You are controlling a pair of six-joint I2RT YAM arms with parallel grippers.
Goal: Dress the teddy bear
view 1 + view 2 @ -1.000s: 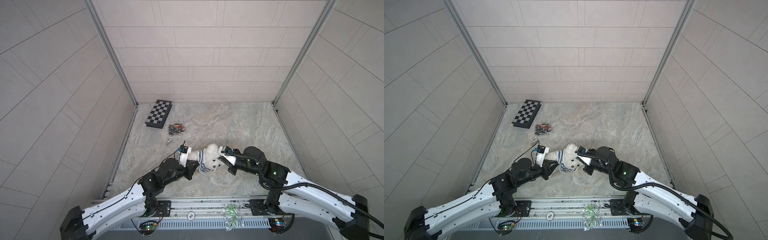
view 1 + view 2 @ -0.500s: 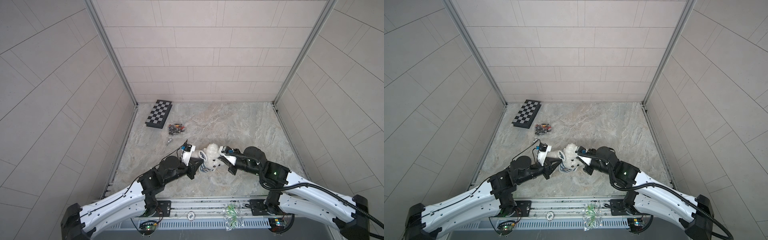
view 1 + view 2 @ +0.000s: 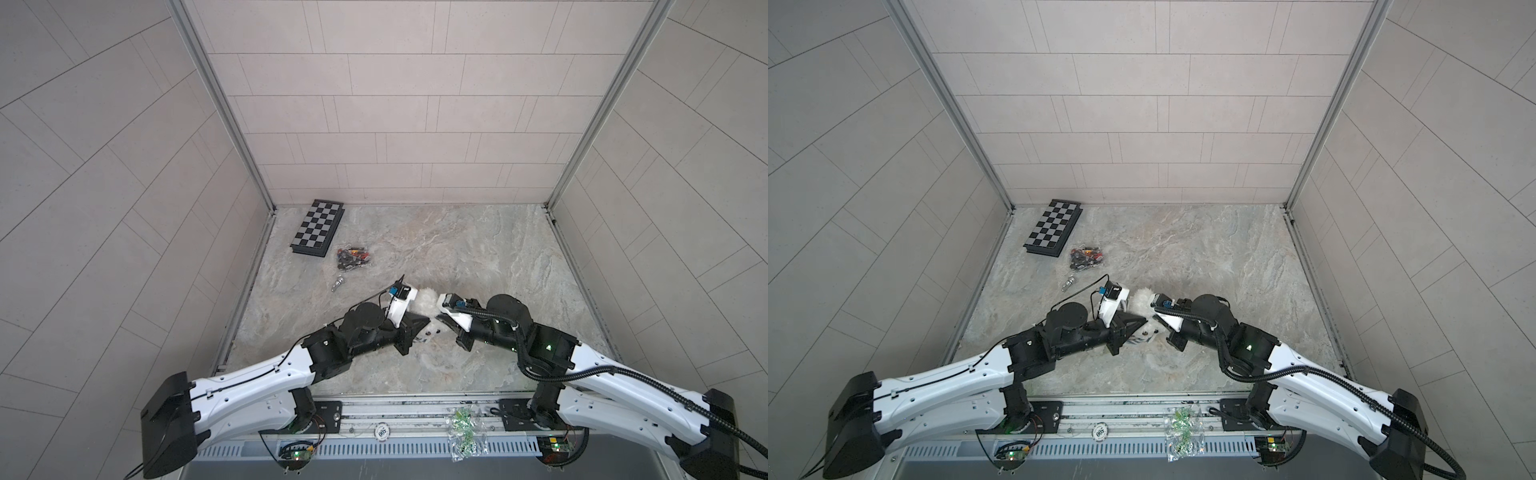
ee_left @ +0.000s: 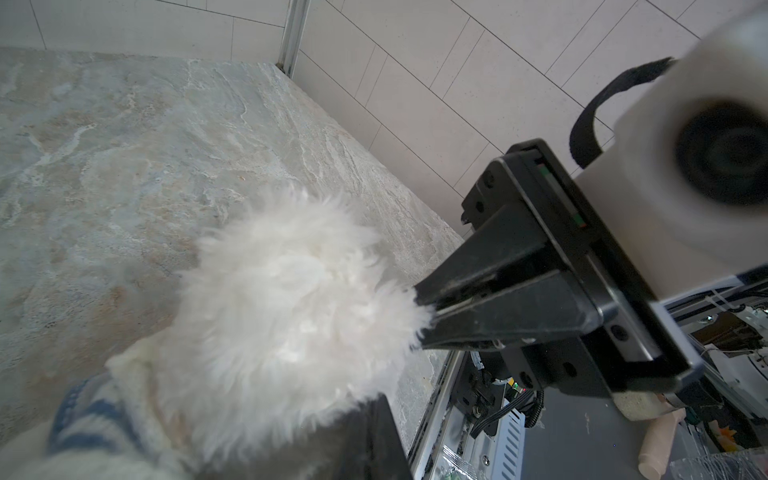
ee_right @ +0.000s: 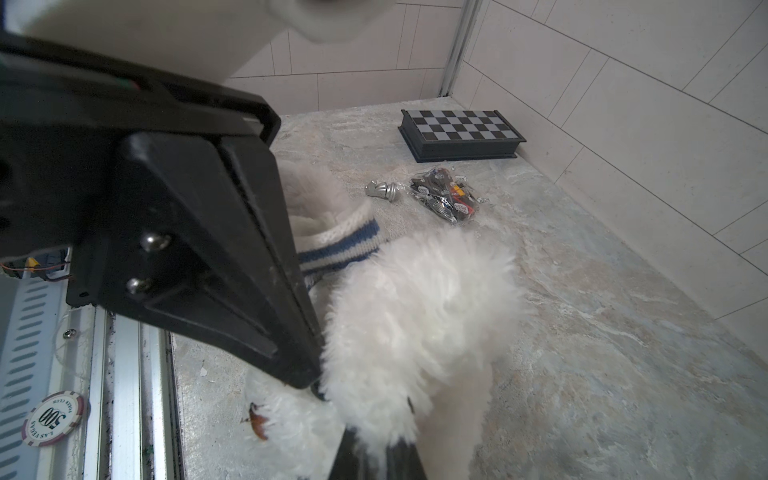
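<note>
Two grippers, both closed: our right gripper [image 4: 424, 307] pinches a tuft of the teddy bear [image 4: 282, 291], and our left gripper [image 5: 313, 380] bites into fur opposite. The bear lies between them, long axis crosswise, with the striped shirt [image 5: 340, 245] bunched just past the left one.

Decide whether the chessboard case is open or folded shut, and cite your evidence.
Shut: the chessboard case lies flat as one closed box, checkered side up, its halves together.

Even soft light; blurred close wrist-view foregrounds
</note>
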